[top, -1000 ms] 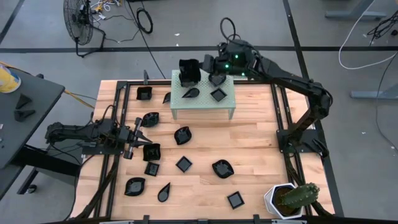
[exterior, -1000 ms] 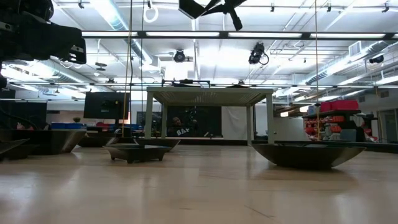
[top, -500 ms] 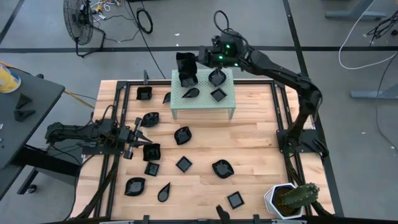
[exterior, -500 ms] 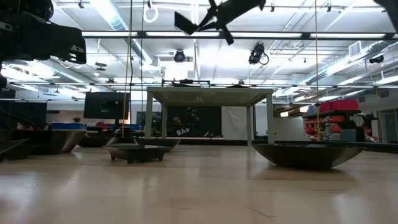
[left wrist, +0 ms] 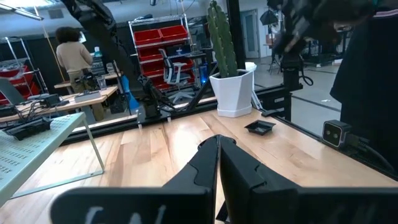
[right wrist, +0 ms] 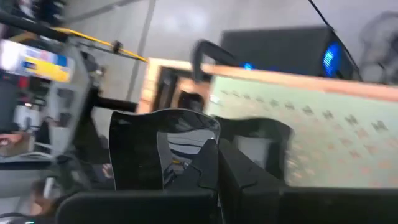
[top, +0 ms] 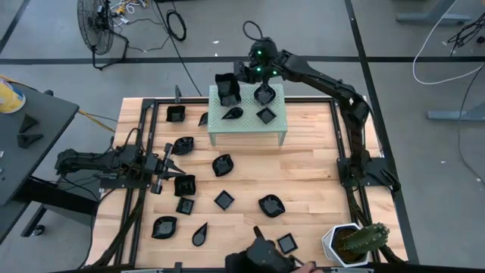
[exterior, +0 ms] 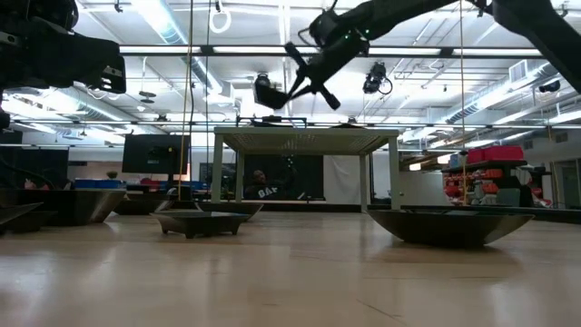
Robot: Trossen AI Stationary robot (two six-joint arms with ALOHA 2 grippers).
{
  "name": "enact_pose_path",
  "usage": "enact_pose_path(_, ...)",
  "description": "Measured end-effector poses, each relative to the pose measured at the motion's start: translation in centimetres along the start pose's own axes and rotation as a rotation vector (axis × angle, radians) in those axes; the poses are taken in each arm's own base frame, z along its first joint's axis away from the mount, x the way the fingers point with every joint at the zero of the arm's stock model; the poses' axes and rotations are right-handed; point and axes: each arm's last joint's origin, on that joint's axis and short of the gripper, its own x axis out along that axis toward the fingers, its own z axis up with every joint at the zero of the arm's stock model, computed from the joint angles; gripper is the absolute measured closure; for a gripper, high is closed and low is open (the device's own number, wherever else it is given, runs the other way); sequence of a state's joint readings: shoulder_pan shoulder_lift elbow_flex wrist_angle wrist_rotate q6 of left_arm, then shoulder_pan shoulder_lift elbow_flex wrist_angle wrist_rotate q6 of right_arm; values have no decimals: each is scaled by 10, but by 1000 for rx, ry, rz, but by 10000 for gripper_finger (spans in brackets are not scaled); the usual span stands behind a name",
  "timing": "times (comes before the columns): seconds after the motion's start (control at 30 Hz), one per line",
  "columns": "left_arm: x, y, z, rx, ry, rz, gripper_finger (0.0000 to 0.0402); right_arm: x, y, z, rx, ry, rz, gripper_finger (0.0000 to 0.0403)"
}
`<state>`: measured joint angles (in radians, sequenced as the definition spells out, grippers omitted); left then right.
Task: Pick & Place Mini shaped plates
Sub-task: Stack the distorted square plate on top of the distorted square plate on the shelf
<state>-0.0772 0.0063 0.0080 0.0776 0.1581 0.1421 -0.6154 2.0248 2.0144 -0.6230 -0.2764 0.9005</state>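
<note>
At upper centre of the high view, the right gripper (top: pixel 241 73) pinches a glossy black square plate (top: pixel 228 87) by its raised rim, above the pale green perforated stand (top: pixel 248 123); the left gripper (top: pixel 173 169) rests closed and empty at lower left

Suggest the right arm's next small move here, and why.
Probably lower the plate onto the green stand and let go. The right gripper is shut on it, holding it above the stand's back left corner, with four plates already there. The left gripper waits shut by the table's left edge.
</note>
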Motion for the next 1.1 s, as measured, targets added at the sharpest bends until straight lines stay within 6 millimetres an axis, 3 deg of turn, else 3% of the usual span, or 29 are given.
enact_pose_path(0.7,0,0,0,0,0,0,378,17,-15,-3,17,28,-91,401)
enact_pose_path(1.1,0,0,0,0,0,0,378,16,-15,-3,17,31,-87,360)
